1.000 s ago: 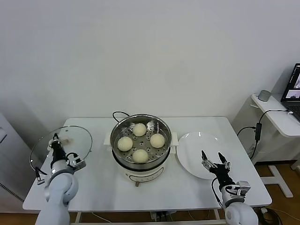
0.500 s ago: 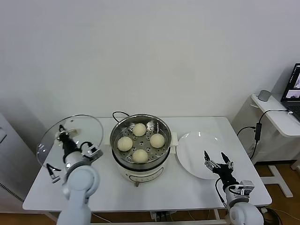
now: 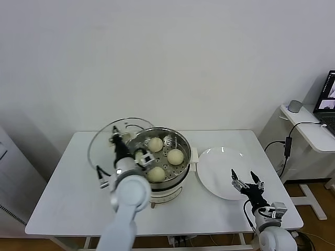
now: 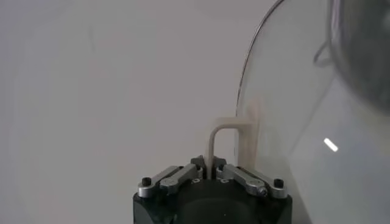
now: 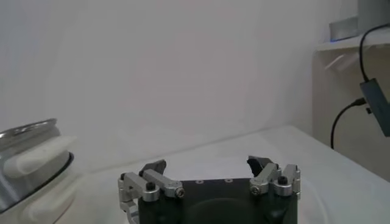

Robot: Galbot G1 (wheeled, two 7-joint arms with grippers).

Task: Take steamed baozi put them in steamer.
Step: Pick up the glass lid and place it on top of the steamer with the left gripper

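Observation:
The steamer (image 3: 168,190), a shiny steel pot on a white base, stands mid-table with several pale round baozi (image 3: 176,156) on its perforated tray. One baozi (image 3: 139,155) is partly hidden behind my left arm. My left gripper (image 3: 117,146) is shut on the cream handle (image 4: 228,129) of the round glass lid (image 3: 104,144). It holds the lid roughly level in the air above the steamer's left rim. In the left wrist view the left gripper (image 4: 211,173) pinches the handle's thin stem, with the lid (image 4: 292,122) beside it. My right gripper (image 3: 246,183) (image 5: 207,165) hangs open and holds nothing, over the near edge of the white plate (image 3: 220,162).
A black cord (image 3: 132,127) loops behind the steamer. Right of the table stands a white side desk (image 3: 309,128) with a laptop (image 3: 328,97) and a hanging cable (image 3: 286,149). A white wall rises just behind the table. In the right wrist view the steamer's handle (image 5: 36,159) is visible.
My left arm has carried the glass lid from the table's left end rightwards to the steamer's left rim. The right gripper has drifted slightly nearer and stays open.

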